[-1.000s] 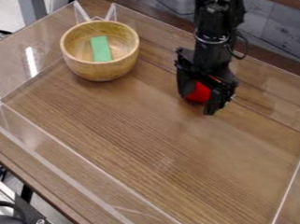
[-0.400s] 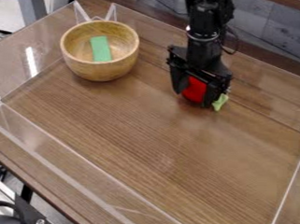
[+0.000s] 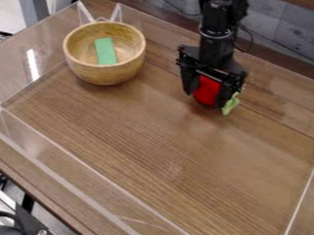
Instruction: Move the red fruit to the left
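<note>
Gripper (image 3: pixel 208 89) down on the table (image 3: pixel 158 159), jaws wide around the red fruit (image 3: pixel 208 90). Maybe not squeezing it. Wooden bowl (image 3: pixel 104 53) off to the left.

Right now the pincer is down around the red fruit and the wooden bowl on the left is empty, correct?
Not quite: the wooden bowl holds a flat green piece, as the camera view shows. The rest stands: the pincer is down, open, around the red fruit.

Red fruit (image 3: pixel 208 89), green-leafed; tan wooden bowl (image 3: pixel 104 56), brown table (image 3: pixel 159 149).
</note>
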You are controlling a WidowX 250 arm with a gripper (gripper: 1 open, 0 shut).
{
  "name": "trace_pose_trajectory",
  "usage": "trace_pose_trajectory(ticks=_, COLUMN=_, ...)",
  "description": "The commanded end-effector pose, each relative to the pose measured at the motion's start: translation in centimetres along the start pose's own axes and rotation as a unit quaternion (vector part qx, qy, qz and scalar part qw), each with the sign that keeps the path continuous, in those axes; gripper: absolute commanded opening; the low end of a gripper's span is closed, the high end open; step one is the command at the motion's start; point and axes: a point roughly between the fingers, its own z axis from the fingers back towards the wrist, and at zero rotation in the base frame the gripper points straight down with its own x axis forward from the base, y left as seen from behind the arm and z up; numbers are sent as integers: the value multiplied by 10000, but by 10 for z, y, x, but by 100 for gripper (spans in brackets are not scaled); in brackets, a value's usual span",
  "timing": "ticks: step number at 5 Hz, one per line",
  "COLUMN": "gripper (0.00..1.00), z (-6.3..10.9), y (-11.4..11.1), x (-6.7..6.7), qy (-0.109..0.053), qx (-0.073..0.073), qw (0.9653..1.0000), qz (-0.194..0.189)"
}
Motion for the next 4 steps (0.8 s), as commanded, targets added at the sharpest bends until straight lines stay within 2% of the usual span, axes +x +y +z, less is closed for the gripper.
trace_pose_trajectory(ticks=1, gripper=100, z=27, y=-8, x=13, qy=-308, qx=-11, qw=9995, qz=35)
trace_pose_trajectory(ticks=2, gripper=100, z=32, y=-18, x=13, qy=-304, qx=-32, qw=9995, qz=27)
trace_pose_trajectory(ticks=4, gripper=100, z=13, y=-13, x=29, qy=-257, qx=-6, qw=9997, qz=26)
